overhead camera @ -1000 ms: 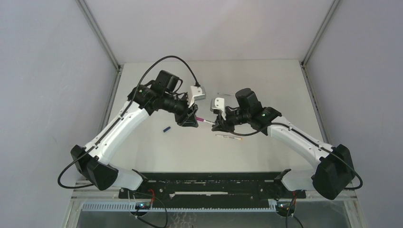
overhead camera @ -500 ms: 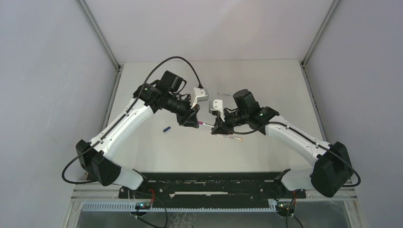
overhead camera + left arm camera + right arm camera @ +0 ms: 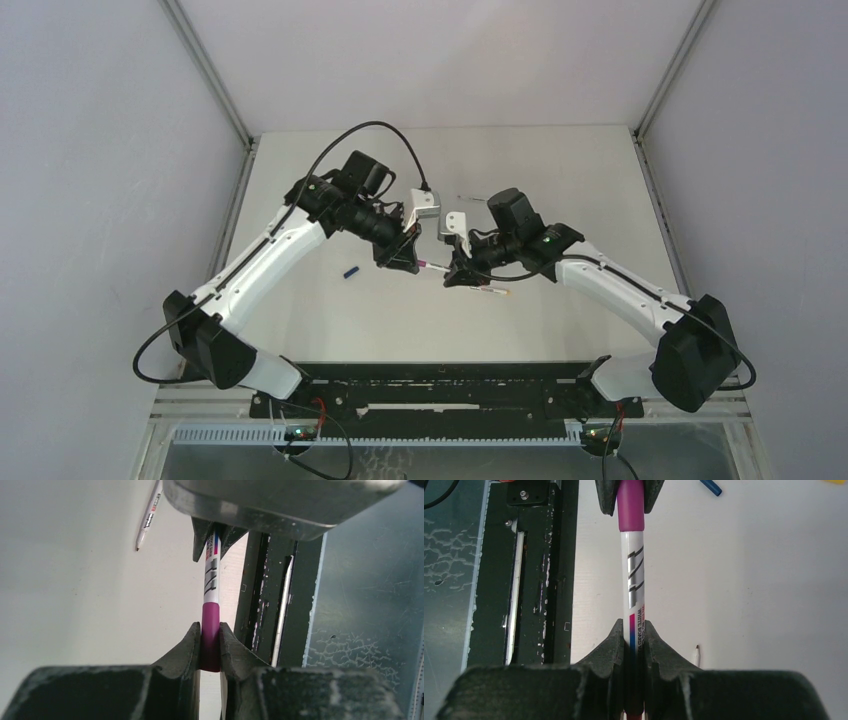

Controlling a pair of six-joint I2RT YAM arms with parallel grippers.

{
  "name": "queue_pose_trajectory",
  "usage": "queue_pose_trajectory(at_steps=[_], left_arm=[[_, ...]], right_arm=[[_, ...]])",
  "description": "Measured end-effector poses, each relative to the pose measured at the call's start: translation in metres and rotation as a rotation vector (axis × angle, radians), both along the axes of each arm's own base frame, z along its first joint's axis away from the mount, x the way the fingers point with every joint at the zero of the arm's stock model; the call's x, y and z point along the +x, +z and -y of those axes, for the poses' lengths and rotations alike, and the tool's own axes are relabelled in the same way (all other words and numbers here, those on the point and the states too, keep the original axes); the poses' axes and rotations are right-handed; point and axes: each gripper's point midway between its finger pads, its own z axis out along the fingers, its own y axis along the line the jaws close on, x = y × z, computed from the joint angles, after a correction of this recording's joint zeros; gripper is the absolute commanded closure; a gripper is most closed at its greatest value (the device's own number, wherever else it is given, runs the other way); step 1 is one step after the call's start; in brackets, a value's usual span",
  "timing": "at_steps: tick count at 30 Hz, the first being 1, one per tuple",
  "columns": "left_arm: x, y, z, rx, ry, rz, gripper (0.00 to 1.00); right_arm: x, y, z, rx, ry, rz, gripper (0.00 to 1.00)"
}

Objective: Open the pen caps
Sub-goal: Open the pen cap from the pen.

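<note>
- Since 1 second earlier, both arms had drawn slightly toward the near edge of the desk [image 3: 330, 180], and the left gripper [image 3: 210, 630] had narrowed its jaws around the pen.
- The 2 arms met over the middle of the desk, with 1 pen [image 3: 636, 575] held in the air between them, clear of the surface.
- The right gripper [image 3: 631, 630] was clenched on the white barrel near its printed end.
- The left gripper was clamped on the magenta cap [image 3: 210, 612], with its pads pressing both sides.
- The magenta cap sat fully on the barrel with no gap showing, so this pull was judged not yet made.
- 1 uncapped pen [image 3: 149, 515] lay on the desk beside the right gripper, showing its bare tip.
- 1 blue cap [image 3: 350, 272] lay loose toward the left edge, which suggested 1 opening was done.
- Another pen [image 3: 470, 197] lay toward the far edge, too small to tell whether it was capped.
</note>
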Motion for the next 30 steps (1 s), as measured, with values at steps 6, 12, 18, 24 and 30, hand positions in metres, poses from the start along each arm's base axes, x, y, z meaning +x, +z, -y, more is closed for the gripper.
queue_pose_trajectory(at_steps=[6,12,18,24,30], left_arm=[[-0.003,-0.002,-0.002,0.006,-0.029,0.004,1.00],[-0.001,-0.002,-0.003,0.004,-0.046,0.033,1.00],[-0.001,0.002,-0.006,0.004,-0.057,0.086,1.00],[-0.003,0.009,-0.008,-0.006,-0.069,0.157,1.00],[-0.001,0.010,-0.006,-0.013,-0.070,0.173,1.00]], right_arm=[[0.001,-0.002,0.001,-0.008,0.006,0.001,1.00],[0.003,-0.001,0.001,-0.002,0.028,-0.018,1.00],[0.000,0.003,-0.002,0.008,0.065,-0.075,1.00],[-0.003,0.009,-0.004,0.024,0.103,-0.152,1.00],[-0.001,0.010,-0.001,0.034,0.108,-0.170,1.00]])
